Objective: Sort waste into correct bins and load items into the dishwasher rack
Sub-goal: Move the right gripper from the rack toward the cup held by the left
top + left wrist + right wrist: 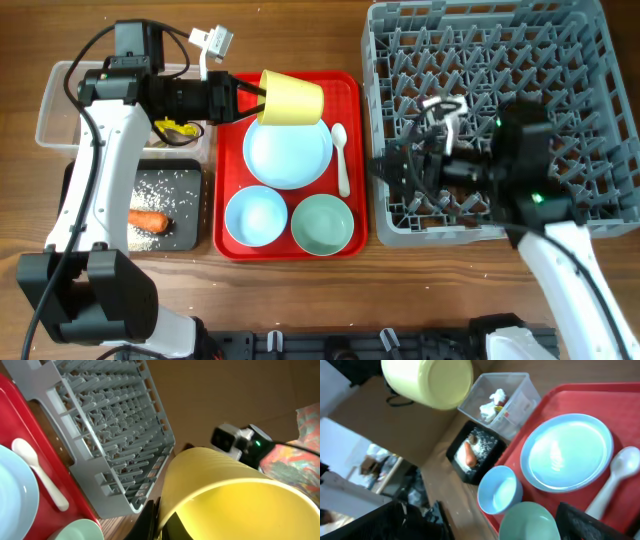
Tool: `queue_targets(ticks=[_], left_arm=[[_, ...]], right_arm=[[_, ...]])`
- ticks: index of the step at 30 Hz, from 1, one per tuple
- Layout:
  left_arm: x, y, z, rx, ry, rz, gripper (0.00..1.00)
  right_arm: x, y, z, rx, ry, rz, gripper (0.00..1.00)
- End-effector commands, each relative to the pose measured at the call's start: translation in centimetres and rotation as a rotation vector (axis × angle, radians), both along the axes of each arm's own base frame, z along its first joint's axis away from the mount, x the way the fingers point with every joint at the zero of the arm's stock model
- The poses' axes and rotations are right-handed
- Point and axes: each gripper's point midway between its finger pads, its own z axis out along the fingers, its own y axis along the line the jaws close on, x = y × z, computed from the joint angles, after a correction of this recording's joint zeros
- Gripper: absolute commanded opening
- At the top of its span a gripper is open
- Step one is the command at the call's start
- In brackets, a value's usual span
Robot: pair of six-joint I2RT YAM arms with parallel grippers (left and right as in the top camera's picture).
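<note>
My left gripper (252, 98) is shut on the rim of the yellow cup (292, 98), one finger inside and one outside. It holds the cup tipped on its side above the back of the red tray (352, 100). In the left wrist view the cup (235, 495) fills the lower right. On the tray lie the pale blue plate (288, 152), light blue bowl (256, 215), pale green bowl (322, 223) and white spoon (341, 158). My right gripper (385, 170) stands open and empty over the middle of the left edge of the grey dishwasher rack (520, 60).
The clear tub (60, 100) at the far left holds crumpled white paper (492, 402) and a yellow wrapper (175, 128). In front of it the black tray (190, 215) holds the carrot (150, 218) and rice grains (160, 185). My left arm crosses above both bins.
</note>
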Motion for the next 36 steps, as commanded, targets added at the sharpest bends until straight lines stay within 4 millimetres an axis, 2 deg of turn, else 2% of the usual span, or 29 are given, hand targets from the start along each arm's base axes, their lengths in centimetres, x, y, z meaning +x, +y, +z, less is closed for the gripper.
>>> queue_targets(ticks=[1, 3, 6, 13, 21, 23, 26, 31, 36], left_arm=[[0.0, -0.1, 0.8, -0.041, -0.034, -0.022, 0.04], [-0.2, -0.2, 1.4, -0.073, -0.045, -0.035, 0.04], [-0.5, -0.6, 3.0, -0.157, -0.086, -0.076, 0.04], [-1.2, -2.9, 3.2, -0.164, -0.129, -0.148, 0.04], [-1.6, -3.9, 3.4, -0.167, -0.151, -0.181, 0.04], [-1.7, -4.1, 3.4, -0.168, -0.150, -0.187, 0.04], [-2.0, -4.6, 3.4, -0.168, -0.149, -0.200, 0.04], [-2.6, -5.5, 3.4, -0.170, -0.147, -0.228, 0.04], [-2.7, -5.6, 3.3, -0.170, -0.147, -0.232, 0.04]], right_arm=[[-1.6, 1.3, 2.4, 0.154, -0.147, 0.260, 0.99], [-1.8, 1.5, 3.4, 0.207, -0.204, 0.335, 0.98], [-0.7, 1.7, 3.3, 0.209, -0.251, 0.342, 0.97], [1.0, 2.0, 4.1, 0.209, -0.374, 0.347, 0.97], [-0.9, 5.1, 6.0, 0.238, -0.505, 0.458, 1.00], [-0.7, 5.7, 6.1, 0.233, -0.527, 0.441, 1.00], [0.1, 6.1, 6.3, 0.219, -0.547, 0.390, 1.00], [0.0, 6.2, 7.4, 0.226, -0.647, 0.392, 1.00], [0.0, 6.2, 7.6, 0.227, -0.664, 0.393, 1.00]])
